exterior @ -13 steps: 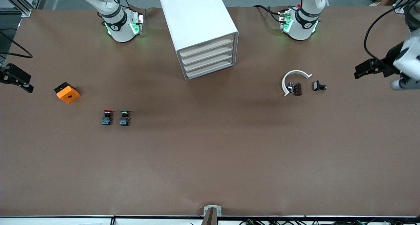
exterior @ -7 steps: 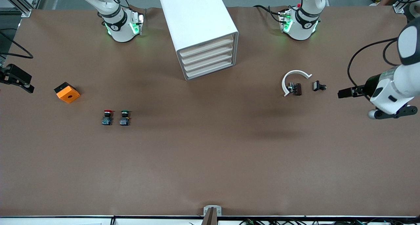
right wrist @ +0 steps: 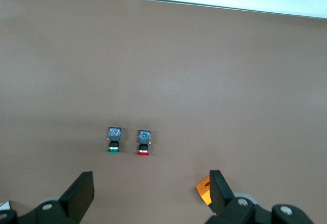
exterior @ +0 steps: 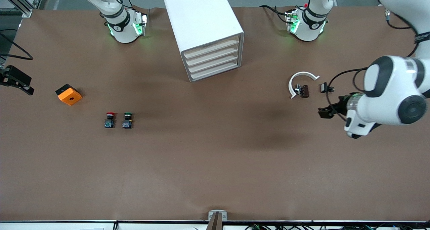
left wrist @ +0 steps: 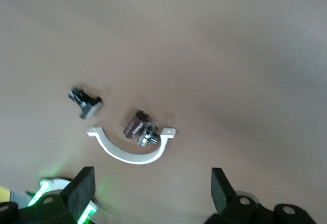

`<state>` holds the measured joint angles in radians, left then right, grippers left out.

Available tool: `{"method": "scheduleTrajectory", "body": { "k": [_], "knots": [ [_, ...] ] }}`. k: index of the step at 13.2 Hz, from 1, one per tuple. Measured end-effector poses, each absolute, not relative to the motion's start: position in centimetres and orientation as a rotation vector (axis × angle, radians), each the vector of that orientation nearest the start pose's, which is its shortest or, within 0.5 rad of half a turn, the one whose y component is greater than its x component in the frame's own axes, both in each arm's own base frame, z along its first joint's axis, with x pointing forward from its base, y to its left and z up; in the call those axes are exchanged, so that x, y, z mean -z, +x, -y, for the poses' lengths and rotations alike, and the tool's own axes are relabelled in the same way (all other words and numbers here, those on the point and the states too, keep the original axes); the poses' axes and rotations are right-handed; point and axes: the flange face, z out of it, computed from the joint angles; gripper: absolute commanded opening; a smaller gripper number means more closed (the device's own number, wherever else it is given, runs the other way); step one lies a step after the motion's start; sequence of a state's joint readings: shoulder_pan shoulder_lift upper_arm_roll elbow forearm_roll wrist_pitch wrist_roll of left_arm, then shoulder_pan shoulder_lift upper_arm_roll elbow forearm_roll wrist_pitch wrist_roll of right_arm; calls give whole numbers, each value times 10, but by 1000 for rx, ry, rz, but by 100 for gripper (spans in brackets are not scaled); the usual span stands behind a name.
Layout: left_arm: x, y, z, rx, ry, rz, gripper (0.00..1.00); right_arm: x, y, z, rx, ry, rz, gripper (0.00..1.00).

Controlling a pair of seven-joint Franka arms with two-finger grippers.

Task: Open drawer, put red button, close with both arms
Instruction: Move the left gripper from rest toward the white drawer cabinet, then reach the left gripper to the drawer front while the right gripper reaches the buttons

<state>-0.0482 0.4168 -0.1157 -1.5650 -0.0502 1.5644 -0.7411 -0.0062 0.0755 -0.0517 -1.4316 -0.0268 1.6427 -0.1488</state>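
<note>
The red button [exterior: 109, 120] stands on the brown table beside a like button with a green cap [exterior: 127, 120]; both also show in the right wrist view, the red button [right wrist: 143, 142] and the green one [right wrist: 113, 140]. The white cabinet [exterior: 201, 25] has all of its drawers [exterior: 213, 60] shut. My right gripper [exterior: 20, 83] hangs open and empty over the table's edge at the right arm's end, its fingers [right wrist: 79, 193] wide apart. My left gripper [exterior: 325, 111] is open and empty over bare table, close to a small black part [exterior: 326, 87].
An orange block [exterior: 68, 94] lies between the right gripper and the buttons. A white arc [exterior: 300, 81] with a dark metal piece [exterior: 304, 90] inside it lies toward the left arm's end; the left wrist view shows the arc [left wrist: 130, 151] and the black part [left wrist: 85, 103].
The left arm has swung in from the table's end toward the small parts, its gripper now over the table near the black part. The right gripper has barely moved.
</note>
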Motion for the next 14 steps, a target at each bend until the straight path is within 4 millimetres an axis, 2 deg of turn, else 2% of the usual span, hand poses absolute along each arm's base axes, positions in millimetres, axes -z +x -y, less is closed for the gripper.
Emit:
{"method": "scheduleTrajectory", "body": {
  "k": [3,6,9,11,14],
  "knots": [
    [-347,611,145,-692,-2685,1131,100,-655,585,35,210,-3176,146,100],
    [-329,606,170,-804,-2485,1466,100,-655,585,34,211,-3175,149,100],
    [-312,596,204,-880,-2255,1692,100,-652,586,31,201,-3175,157,100],
    [-300,589,229,-959,-2140,1773,100,-635,595,23,153,-3173,180,100],
    [-274,577,259,-1063,-1937,1868,100,-592,615,2,40,-3168,234,100]
  ]
}}
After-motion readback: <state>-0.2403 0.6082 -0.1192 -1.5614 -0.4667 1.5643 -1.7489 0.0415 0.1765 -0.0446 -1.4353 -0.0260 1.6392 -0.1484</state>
